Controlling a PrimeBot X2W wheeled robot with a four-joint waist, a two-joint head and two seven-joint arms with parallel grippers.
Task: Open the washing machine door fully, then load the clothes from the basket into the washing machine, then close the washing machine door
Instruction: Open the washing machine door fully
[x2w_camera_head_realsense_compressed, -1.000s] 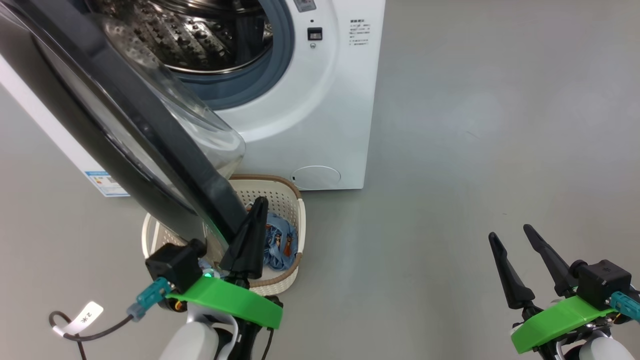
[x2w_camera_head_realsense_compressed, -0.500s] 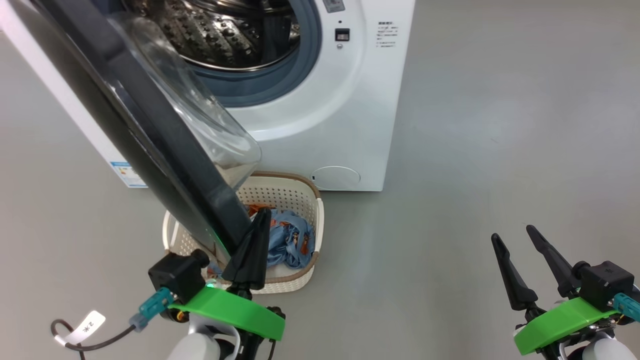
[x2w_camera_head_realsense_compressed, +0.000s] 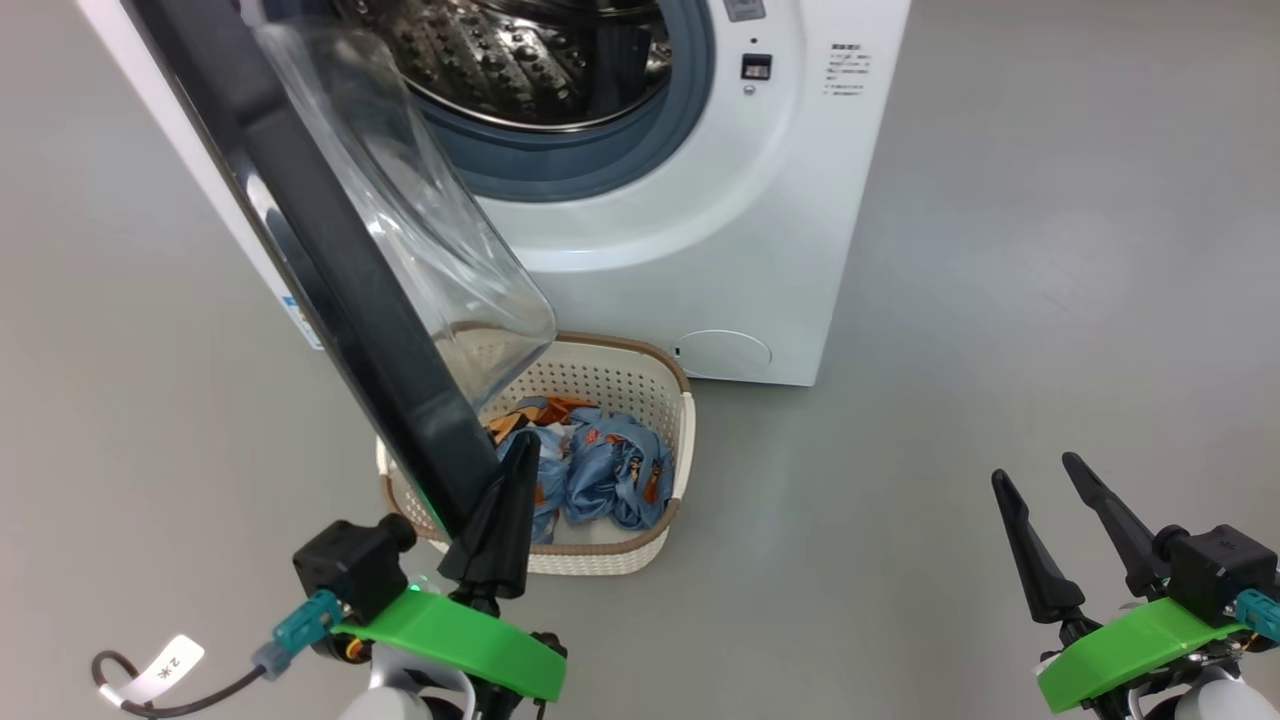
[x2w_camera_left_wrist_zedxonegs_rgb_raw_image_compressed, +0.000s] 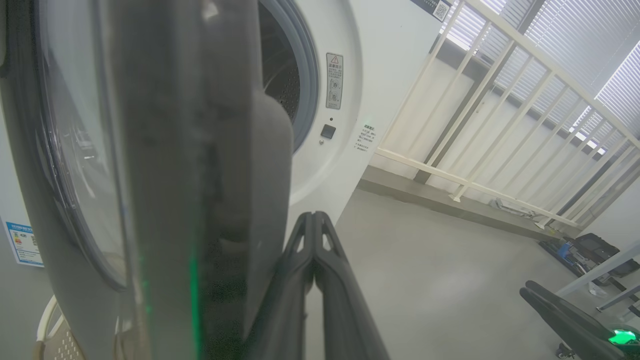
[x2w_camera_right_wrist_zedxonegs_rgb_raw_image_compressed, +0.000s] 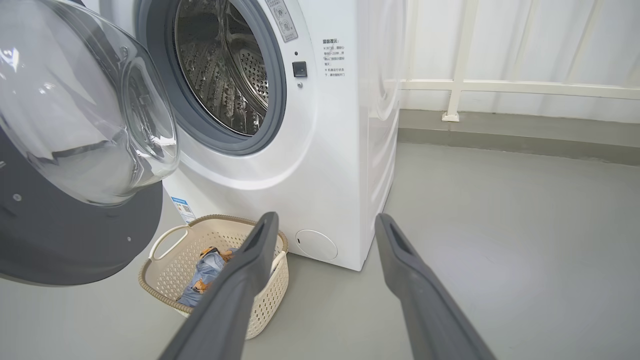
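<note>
The washing machine door (x2w_camera_head_realsense_compressed: 345, 280) looks stiff and heavy; push its rim edge. Left gripper (x2w_camera_head_realsense_compressed: 522, 445) pressed together, right gripper (x2w_camera_head_realsense_compressed: 1034, 467) spread.

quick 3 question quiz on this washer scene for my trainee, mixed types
1. True or false: the clothes lie in the basket.
2. The fingers of the left gripper are: A spread wide; B shut beside the edge of the washing machine door; C clamped on the clothes.
3. Which gripper stands open with nothing between its fingers?
Key: 1 true; 2 B; 3 the right gripper.
</note>
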